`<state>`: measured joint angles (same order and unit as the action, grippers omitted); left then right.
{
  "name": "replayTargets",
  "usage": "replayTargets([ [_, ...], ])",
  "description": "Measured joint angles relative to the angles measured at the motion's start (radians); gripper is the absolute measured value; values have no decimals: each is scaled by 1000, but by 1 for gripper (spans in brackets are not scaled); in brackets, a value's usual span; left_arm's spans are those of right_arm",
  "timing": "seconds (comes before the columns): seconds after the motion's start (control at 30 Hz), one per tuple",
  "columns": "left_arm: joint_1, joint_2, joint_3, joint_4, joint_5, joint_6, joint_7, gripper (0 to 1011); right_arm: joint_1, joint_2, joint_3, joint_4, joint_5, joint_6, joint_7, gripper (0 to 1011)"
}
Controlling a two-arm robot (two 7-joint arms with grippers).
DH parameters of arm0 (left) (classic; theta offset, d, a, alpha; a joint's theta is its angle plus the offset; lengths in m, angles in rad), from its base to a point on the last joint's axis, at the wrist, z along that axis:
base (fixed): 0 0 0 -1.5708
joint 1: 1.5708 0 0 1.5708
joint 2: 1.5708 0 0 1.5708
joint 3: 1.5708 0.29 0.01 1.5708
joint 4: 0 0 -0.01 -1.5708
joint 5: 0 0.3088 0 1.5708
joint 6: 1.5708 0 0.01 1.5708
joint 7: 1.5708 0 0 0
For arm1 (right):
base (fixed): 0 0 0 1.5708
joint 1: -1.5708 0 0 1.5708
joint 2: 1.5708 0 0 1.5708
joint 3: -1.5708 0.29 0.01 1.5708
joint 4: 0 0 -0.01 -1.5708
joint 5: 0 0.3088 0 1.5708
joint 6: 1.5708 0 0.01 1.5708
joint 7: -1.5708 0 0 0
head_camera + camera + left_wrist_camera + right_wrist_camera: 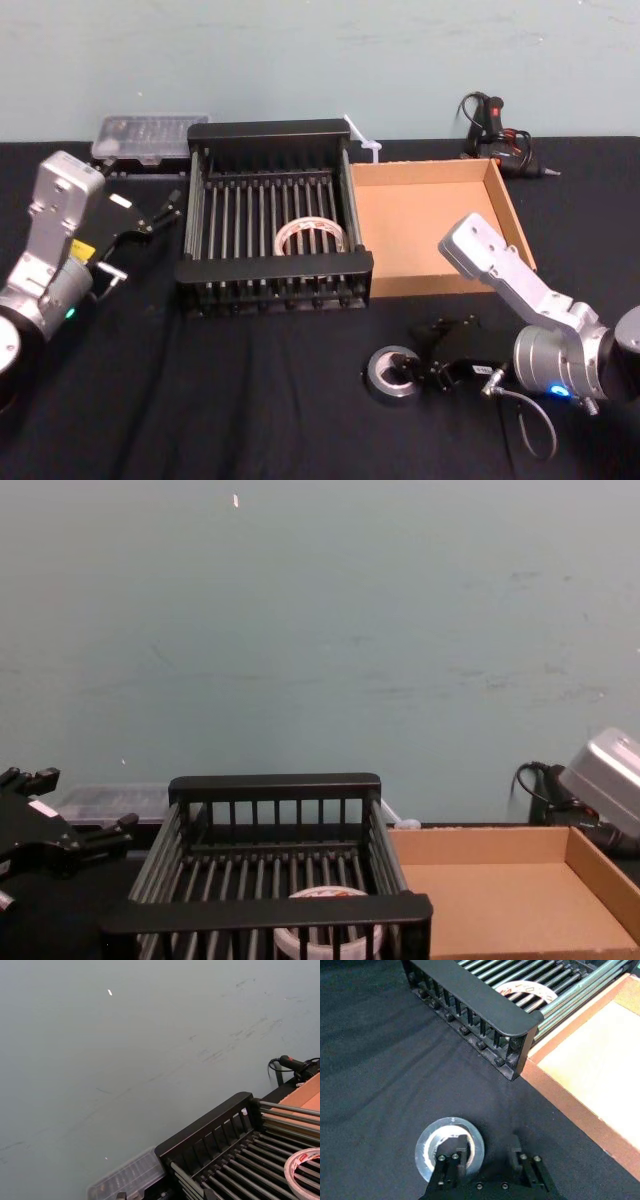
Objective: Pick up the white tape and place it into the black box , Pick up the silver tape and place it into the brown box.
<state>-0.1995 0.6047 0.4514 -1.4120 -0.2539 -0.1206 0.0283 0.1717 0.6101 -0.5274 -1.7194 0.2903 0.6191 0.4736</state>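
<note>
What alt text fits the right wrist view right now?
The right end effector hangs open over the silver tape on the black cloth, one finger over the roll's hole, the other outside it. Beyond lie the black box, holding the white tape, and the brown box.

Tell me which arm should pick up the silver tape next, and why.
Right. The right gripper is down at the silver tape, its open fingers straddling the roll's wall. The left gripper hangs beyond the black box, which stands between it and the tape.
</note>
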Motion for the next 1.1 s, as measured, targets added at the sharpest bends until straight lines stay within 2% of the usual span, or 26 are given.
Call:
replayTargets([
  [0.03, 0, 0, 0, 0, 0, 0, 0, 1001, 0, 0, 0, 0, 0, 0, 0, 483],
  [0.13, 0, 0, 0, 0, 0, 0, 0, 1001, 0, 0, 0, 0, 0, 0, 0, 420],
  [0.17, 0, 0, 0, 0, 0, 0, 0, 1001, 0, 0, 0, 0, 0, 0, 0, 361],
  [0.23, 0, 0, 0, 0, 0, 0, 0, 1001, 0, 0, 0, 0, 0, 0, 0, 329],
  [0.33, 0, 0, 0, 0, 0, 0, 0, 1001, 0, 0, 0, 0, 0, 0, 0, 203],
  [0.4, 0, 0, 0, 0, 0, 0, 0, 1001, 0, 0, 0, 0, 0, 0, 0, 162],
  [0.93, 0, 0, 0, 0, 0, 0, 0, 1001, -1, 2, 0, -2, -1, -3, 3, 158],
  [1.1, 0, 0, 0, 0, 0, 0, 0, 1001, -8, 5, 16, -13, 13, -9, 11, 158],
])
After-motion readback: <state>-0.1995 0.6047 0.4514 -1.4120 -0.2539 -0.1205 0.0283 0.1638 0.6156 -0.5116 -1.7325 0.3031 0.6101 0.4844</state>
